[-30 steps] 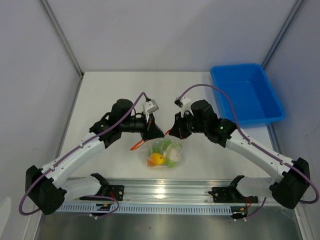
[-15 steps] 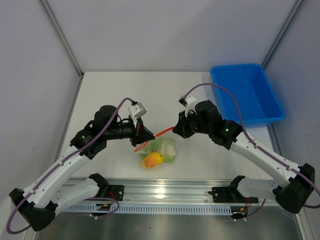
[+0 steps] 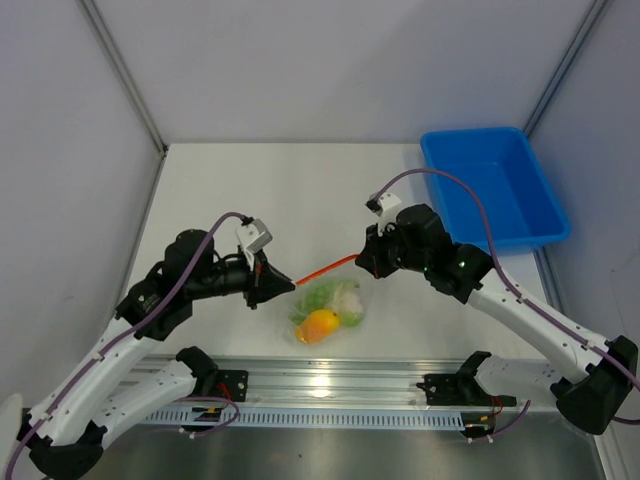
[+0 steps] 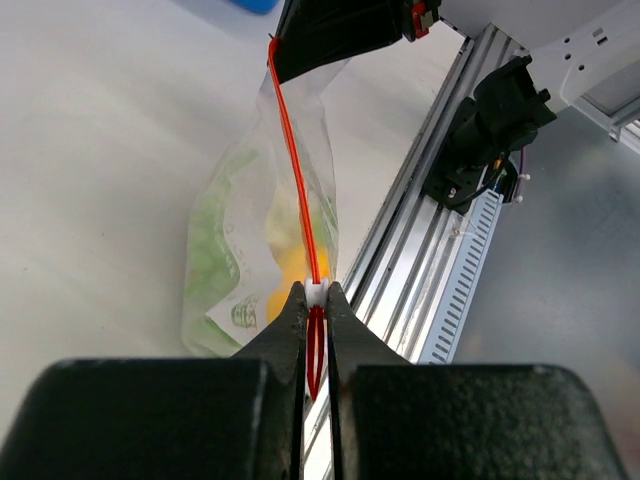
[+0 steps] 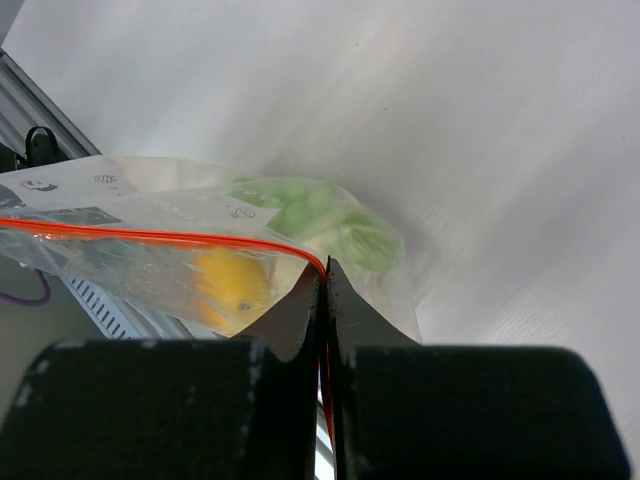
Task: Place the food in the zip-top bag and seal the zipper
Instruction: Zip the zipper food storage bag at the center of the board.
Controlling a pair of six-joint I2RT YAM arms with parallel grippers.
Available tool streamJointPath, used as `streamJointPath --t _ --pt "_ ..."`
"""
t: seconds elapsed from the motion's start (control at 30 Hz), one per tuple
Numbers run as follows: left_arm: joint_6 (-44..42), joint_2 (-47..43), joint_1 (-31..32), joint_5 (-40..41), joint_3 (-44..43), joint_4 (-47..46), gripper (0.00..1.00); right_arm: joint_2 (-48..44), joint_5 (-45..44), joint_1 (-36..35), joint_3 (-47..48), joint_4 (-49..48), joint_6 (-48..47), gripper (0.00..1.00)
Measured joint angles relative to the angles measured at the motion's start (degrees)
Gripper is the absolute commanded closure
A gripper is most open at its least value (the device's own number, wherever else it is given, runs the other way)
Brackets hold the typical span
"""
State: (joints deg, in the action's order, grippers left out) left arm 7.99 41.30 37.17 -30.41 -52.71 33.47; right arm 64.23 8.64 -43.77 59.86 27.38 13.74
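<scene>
The clear zip-top bag (image 3: 330,305) hangs between my two grippers above the table's near edge, with the food inside: an orange-yellow fruit (image 3: 320,323), a white cauliflower (image 3: 347,297) and a green cluster (image 3: 316,296). Its orange-red zipper (image 3: 325,268) is stretched taut between them. My left gripper (image 3: 285,284) is shut on the zipper's left end at its small white slider (image 4: 316,291). My right gripper (image 3: 364,257) is shut on the zipper's right end (image 5: 322,268). In the right wrist view the fruit (image 5: 232,282) and green food (image 5: 335,222) show through the plastic.
A blue tray (image 3: 492,185) stands at the back right of the white table (image 3: 270,190). A metal rail (image 3: 330,385) with the arm bases runs along the near edge, just below the bag.
My left gripper has drawn left along the zipper, away from the right gripper, which shifted slightly right. The strip is now stretched out long between them, and the bag swung a little.
</scene>
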Motion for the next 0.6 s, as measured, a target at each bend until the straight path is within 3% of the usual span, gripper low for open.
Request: streamJointPath --t 0.6 --pt "3.15 -9.25 0.04 4.66 2.67 4.44 0.99 -4.09 -1.51 -1.29 -1.84 2.80 -0.20 1.00"
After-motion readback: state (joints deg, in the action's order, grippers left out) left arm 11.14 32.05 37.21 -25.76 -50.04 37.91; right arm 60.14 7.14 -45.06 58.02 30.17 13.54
